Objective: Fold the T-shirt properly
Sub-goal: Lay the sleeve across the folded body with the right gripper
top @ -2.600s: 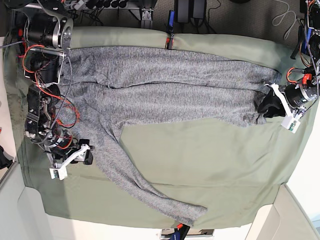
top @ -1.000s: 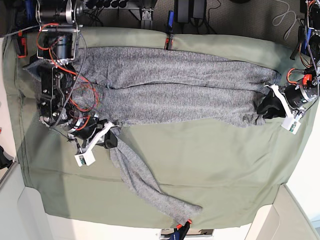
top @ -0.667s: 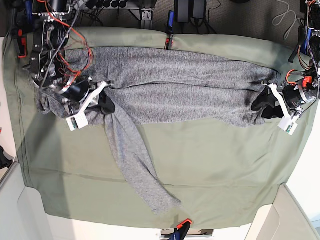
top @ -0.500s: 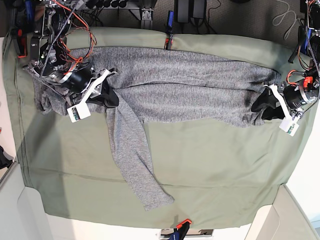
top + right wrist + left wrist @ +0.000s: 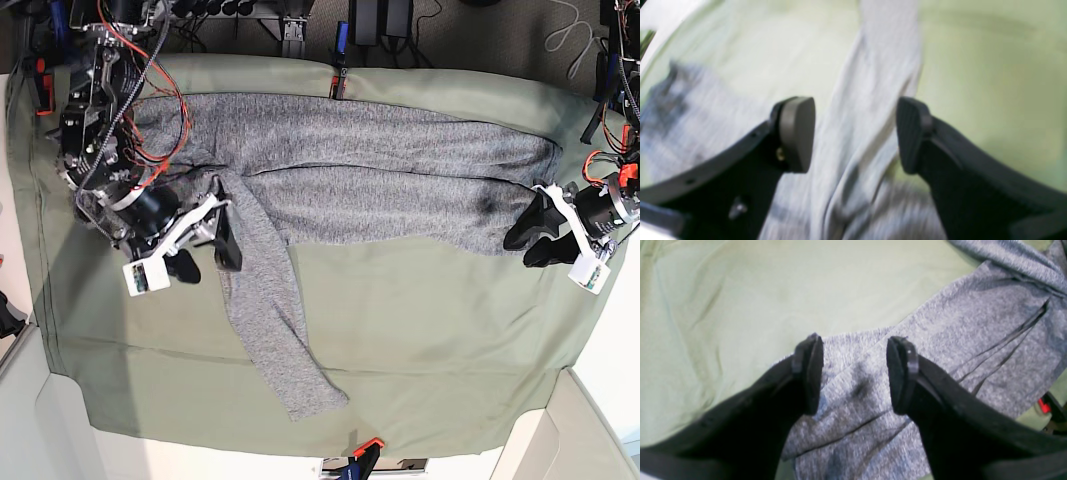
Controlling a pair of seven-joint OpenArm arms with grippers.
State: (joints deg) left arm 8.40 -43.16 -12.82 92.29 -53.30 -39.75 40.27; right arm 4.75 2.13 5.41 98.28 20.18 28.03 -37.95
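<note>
The heather-grey T-shirt (image 5: 360, 165) lies as a long folded band across the back half of the olive table cloth (image 5: 430, 330). One sleeve (image 5: 265, 310) trails from it toward the front edge. My right gripper (image 5: 207, 255) hovers open just left of that sleeve's top. In the blurred right wrist view the sleeve (image 5: 870, 100) runs under the open right gripper (image 5: 855, 133), untouched. My left gripper (image 5: 525, 245) is open at the shirt's right end. Grey fabric (image 5: 940, 340) lies below the open left gripper (image 5: 855, 373), with nothing pinched.
Clamps hold the cloth at the back edge (image 5: 340, 80) and at the front edge (image 5: 365, 445). Cables and equipment (image 5: 380, 20) line the far side. White table borders (image 5: 60, 430) show at the front corners.
My right gripper has let go of the sleeve and drawn back toward the front. The left gripper has opened and backed off the shirt's right end. The sleeve lies still.
</note>
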